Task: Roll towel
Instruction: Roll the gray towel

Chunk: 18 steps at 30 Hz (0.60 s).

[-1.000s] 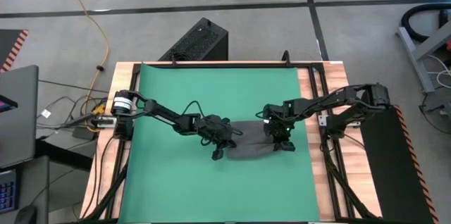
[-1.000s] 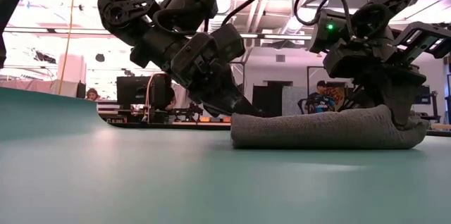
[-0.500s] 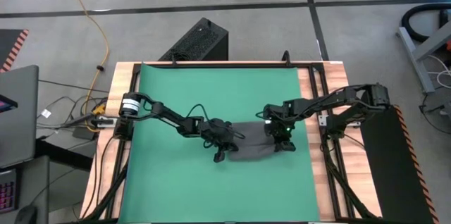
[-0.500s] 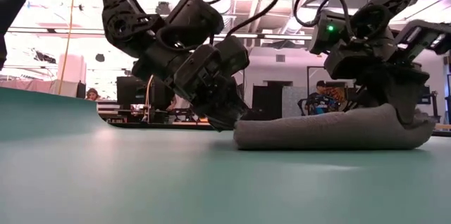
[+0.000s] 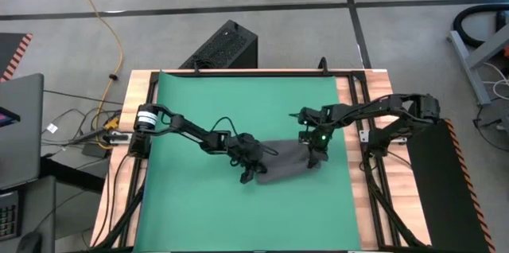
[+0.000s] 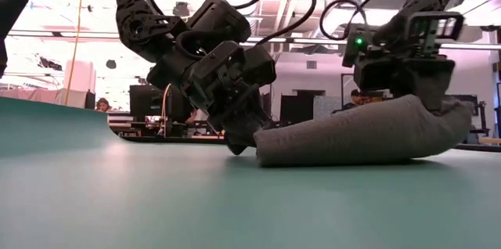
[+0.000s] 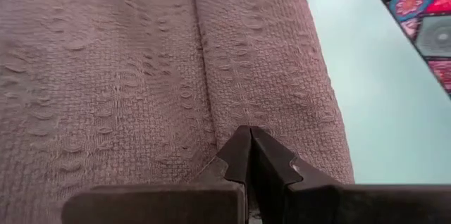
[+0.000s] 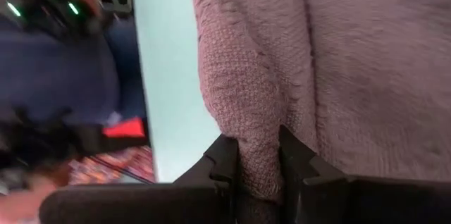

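Note:
The dark grey towel (image 5: 282, 164) lies as a thick folded roll on the green mat (image 5: 199, 118), right of the middle. In the low view the towel (image 6: 352, 135) has its left end on the mat and its right end raised. My left gripper (image 5: 253, 172) is shut at the towel's left end and also shows in the low view (image 6: 241, 146). My right gripper (image 5: 312, 157) is shut on the towel's right end. No white tag shows. My left gripper presses its shut fingertips (image 7: 248, 139) against the towel's left end, at a crease between two folds (image 7: 204, 111). The fingers slant down from the table's left. That end (image 6: 266, 151) rests on the mat. My right gripper pinches a thick fold of the towel's right end (image 8: 257, 157) between its two fingers, several layers. The fingers come from above and the right. The right end (image 6: 454, 120) is lifted off the mat, so the towel slopes down to the left.
Wooden table strips and black rails (image 5: 362, 126) flank the mat. A black box (image 5: 227, 46) stands beyond the far edge. The mat has free room on its left half and far side. A person (image 6: 102, 105) shows far off in the room.
My right gripper has gone up, lifting the towel's right end clear of the mat while the left end stayed down. My left gripper has moved slightly toward the towel's left end and tipped steeper.

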Tool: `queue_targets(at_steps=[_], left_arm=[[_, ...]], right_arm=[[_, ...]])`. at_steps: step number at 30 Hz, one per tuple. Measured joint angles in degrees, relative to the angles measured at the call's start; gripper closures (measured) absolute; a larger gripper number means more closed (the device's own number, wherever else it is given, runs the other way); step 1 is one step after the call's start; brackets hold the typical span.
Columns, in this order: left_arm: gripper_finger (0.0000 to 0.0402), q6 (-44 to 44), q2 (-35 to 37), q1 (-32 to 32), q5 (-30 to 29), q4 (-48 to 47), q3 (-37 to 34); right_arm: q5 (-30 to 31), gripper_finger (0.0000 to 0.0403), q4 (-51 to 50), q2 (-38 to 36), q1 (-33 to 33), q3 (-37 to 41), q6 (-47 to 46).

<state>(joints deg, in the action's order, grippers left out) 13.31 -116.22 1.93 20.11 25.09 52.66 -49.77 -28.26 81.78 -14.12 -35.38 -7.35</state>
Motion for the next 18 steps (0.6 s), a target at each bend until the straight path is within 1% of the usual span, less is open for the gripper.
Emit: queue_targets(at_steps=[2,5,9,13,18], left_arm=[[0.0401,1.0,0.0,0.1,0.5,-0.1,0.0],[0.0401,2.0,0.0,0.2,0.6,-0.1,0.0],[0.0401,2.4,-0.1,0.2,0.6,-0.1,-0.1],[0.0401,3.6,-0.1,0.2,1.3,0.0,-0.1],[0.0401,4.0,-0.1,0.2,4.5,-0.7,-0.1]], right_arm=[[-1.2,0.0336,-0.2,0.0,-1.4,0.0,-2.3],[-1.5,0.0336,-0.9,0.0,-3.1,0.0,-6.1],[-1.2,0.0336,-1.4,0.0,-4.0,0.0,-8.5],[1.1,0.0336,-5.2,0.0,-3.9,-0.1,-11.2],[2.4,0.0336,-8.0,0.0,-4.0,0.0,-14.4]])
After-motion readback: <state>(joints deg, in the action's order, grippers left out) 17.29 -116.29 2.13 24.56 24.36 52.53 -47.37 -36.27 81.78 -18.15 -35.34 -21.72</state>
